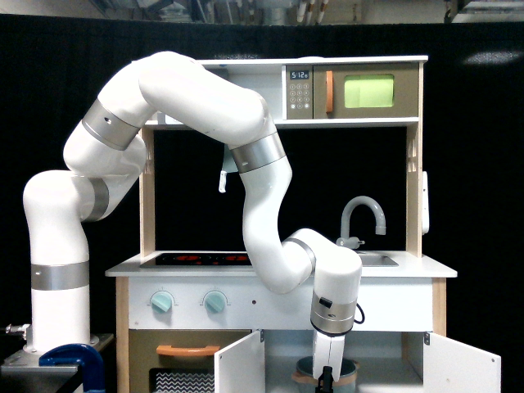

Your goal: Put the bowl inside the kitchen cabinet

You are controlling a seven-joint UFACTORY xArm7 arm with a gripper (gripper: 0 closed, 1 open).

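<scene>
The toy kitchen (282, 270) fills the exterior view's right half, white with pale wood posts, and the white arm (196, 90) arches from its base at the exterior view's left, over the countertop and down in front of it. Below the counter the kitchen cabinet (393, 360) stands with both white doors swung outward, its pale interior exposed. At the top sits the microwave (352, 91) with a green window and orange handle; lower at the left is the oven (184, 364) with its orange handle. A grey faucet (362, 217) curves over the sink. The bowl (348, 370) rests inside the cabinet, low at the frame's bottom edge, partly hidden by the gripper (326, 381), which hangs directly in front of it; whether its fingers are spread or pinching cannot be told
</scene>
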